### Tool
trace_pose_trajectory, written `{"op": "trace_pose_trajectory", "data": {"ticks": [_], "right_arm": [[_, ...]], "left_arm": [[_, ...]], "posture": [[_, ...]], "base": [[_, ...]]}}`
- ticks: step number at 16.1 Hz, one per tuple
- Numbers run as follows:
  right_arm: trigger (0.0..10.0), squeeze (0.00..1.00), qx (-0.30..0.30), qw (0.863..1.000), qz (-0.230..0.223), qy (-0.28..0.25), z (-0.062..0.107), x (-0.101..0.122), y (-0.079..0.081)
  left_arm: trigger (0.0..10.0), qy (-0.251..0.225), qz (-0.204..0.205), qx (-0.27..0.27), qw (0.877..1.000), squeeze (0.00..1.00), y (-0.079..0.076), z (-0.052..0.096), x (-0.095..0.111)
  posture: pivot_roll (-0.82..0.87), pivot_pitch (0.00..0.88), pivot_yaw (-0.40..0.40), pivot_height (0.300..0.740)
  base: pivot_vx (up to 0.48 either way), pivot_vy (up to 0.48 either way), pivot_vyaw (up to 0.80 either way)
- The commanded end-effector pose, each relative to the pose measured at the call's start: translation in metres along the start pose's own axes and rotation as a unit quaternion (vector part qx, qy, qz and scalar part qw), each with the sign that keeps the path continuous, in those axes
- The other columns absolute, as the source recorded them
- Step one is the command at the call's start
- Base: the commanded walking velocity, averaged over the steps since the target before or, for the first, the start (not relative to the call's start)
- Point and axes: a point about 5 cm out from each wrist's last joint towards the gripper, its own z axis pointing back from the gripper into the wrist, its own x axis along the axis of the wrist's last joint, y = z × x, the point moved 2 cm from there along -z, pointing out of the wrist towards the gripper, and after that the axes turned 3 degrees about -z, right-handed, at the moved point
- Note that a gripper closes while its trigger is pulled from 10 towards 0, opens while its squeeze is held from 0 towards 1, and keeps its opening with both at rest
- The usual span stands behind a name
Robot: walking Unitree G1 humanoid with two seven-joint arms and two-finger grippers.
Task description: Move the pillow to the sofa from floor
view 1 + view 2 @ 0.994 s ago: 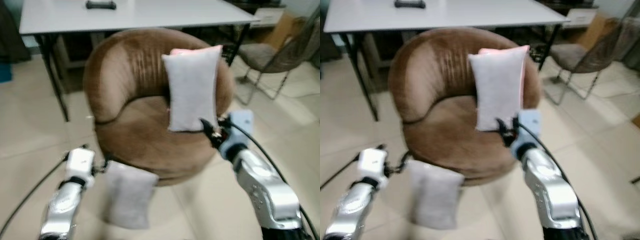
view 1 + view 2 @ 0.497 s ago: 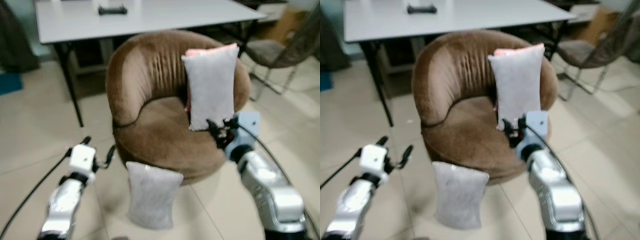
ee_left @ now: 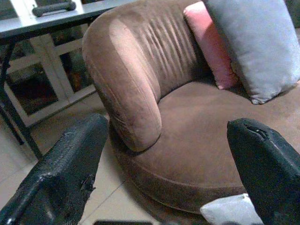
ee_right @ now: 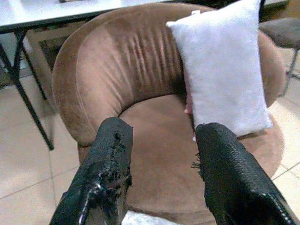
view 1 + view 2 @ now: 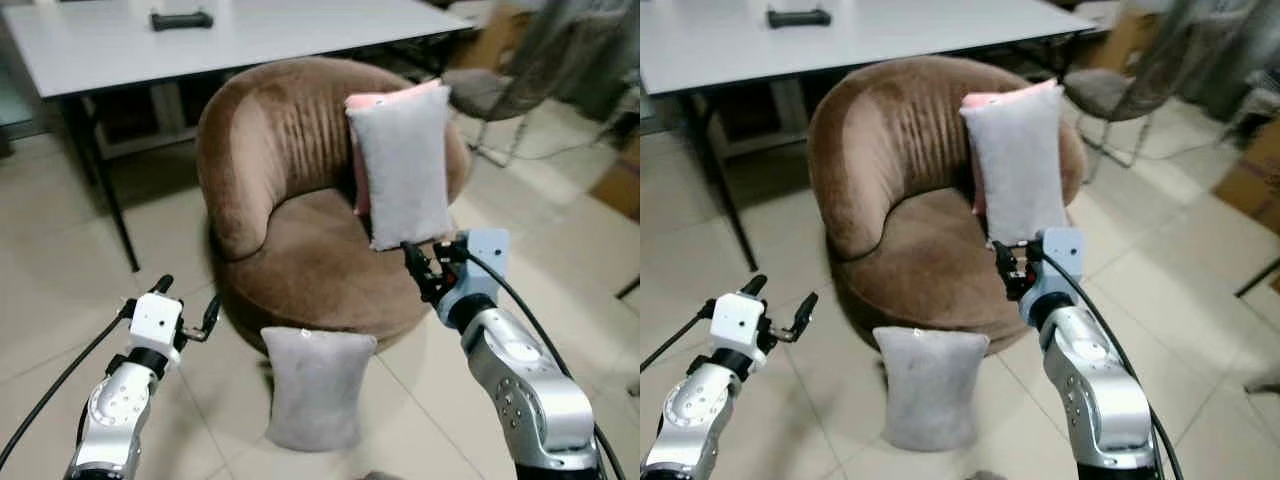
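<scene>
Two pillows sit on the brown sofa [image 5: 300, 210]: a grey pillow [image 5: 402, 165] propped upright at 2 o'clock of the seat, with a pink pillow [image 5: 385, 98] tucked behind it. Head views: the floor pillow [image 5: 314, 385], grey, stands on the tiles leaning against the sofa's front base at 6 o'clock; the left gripper [image 5: 185, 310] hangs at 9 o'clock of it, apart from it, fingers spread and empty; the right gripper [image 5: 418, 268] hovers at 1 o'clock of it, just before the propped pillow's lower corner, fingers parted, holding nothing. A white table [image 5: 230, 30] stands behind at 12 o'clock, a chair [image 5: 490, 95] at 2 o'clock. Left wrist view: both black fingers [image 3: 65, 168] wide apart, a corner of the floor pillow between them low down, sofa seat beyond. Right wrist view: fingers [image 4: 110, 159] released, aimed at the seat. Risks, as judged: the right gripper may knock the propped pillow over; a one-corner pinch may let the soft floor pillow sag and slip.
</scene>
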Motion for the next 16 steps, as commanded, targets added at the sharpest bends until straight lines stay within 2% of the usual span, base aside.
{"op": "trace_pose_trajectory", "data": {"ticks": [1,5,8,10,12,16], "right_arm": [[10.0,0.0,-0.022,1.0,0.001,0.0,0.001,0.001,-0.009],[10.0,0.0,-0.033,0.999,-0.003,-0.002,0.001,0.002,-0.012],[10.0,0.0,-0.041,0.999,-0.005,-0.006,0.001,0.004,-0.014],[10.0,0.0,-0.043,0.999,-0.005,-0.006,0.001,0.004,-0.014],[10.0,0.0,-0.047,0.999,-0.007,-0.008,0.001,0.005,-0.015],[10.0,0.0,-0.049,0.999,-0.008,-0.008,0.001,0.005,-0.016]], "left_arm": [[10.0,-0.008,0.004,-0.009,1.0,0.0,-0.005,-0.001,0.002],[10.0,-0.014,0.002,-0.013,1.0,0.0,-0.005,-0.002,0.004],[10.0,-0.017,0.001,-0.015,1.0,0.0,-0.005,-0.003,0.006],[10.0,-0.022,-0.001,-0.015,1.0,0.0,-0.003,-0.004,0.009],[10.0,-0.045,-0.005,-0.015,0.999,0.0,0.0,-0.006,0.027],[10.0,-0.062,-0.006,-0.017,0.998,0.0,-0.006,-0.011,0.047]], "posture": [[0.08,0.0,-0.029,0.74],[0.07,0.0,-0.023,0.74],[0.07,0.0,-0.019,0.74],[0.07,0.0,-0.018,0.74],[0.08,0.0,-0.021,0.74],[0.08,0.0,-0.021,0.74]], "base": [[0.0,0.364,-0.8],[0.0,0.363,0.0],[0.0,0.366,-0.8],[0.0,0.368,0.0],[0.0,0.368,0.0],[0.0,0.366,-0.8]]}}
